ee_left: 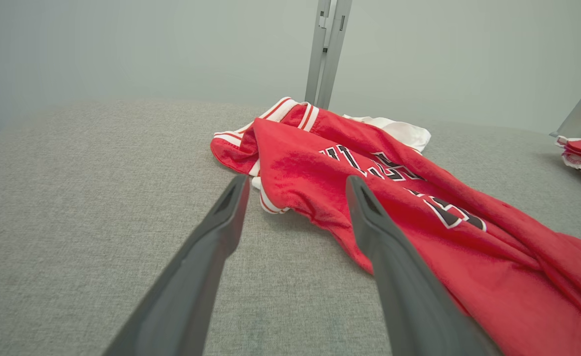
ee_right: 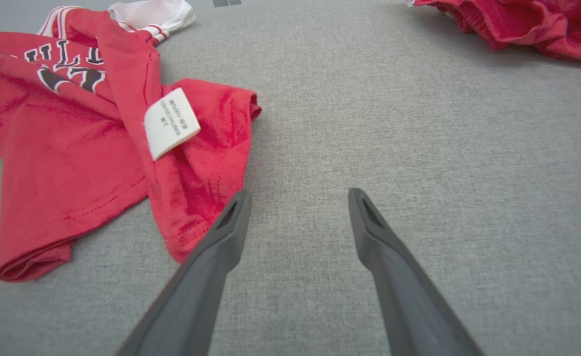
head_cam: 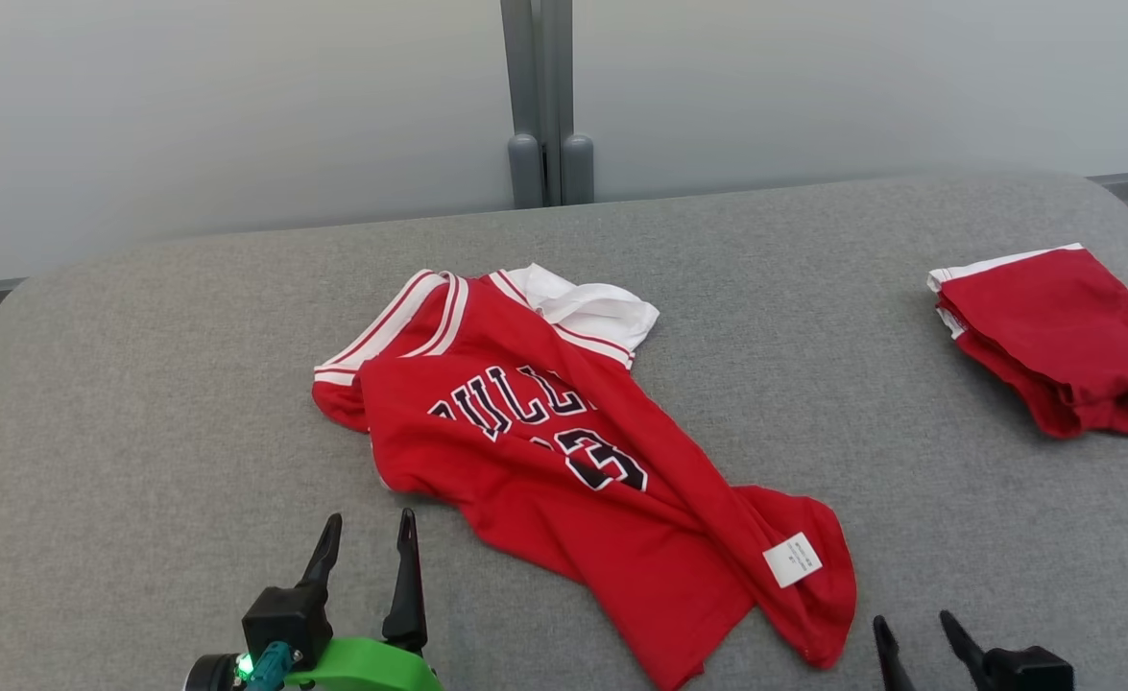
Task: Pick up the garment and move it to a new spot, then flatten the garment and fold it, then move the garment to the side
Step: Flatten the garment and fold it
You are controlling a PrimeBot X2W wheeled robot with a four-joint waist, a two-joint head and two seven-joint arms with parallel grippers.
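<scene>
Left gripper [head_cam: 370, 520]: jaws apart, empty, just beside the near edge of the red Bulls jersey [head_cam: 564, 461]. Right gripper [head_cam: 913, 624]: jaws apart, empty, near the hem corner bearing the white label [head_cam: 792, 559]. The jersey lies twisted mid-way on the grey padded surface [head_cam: 141, 403]. Flattening is judged in hand. The doubled-over hem should be opened first, then the corners pinched low and drawn apart evenly.
</scene>
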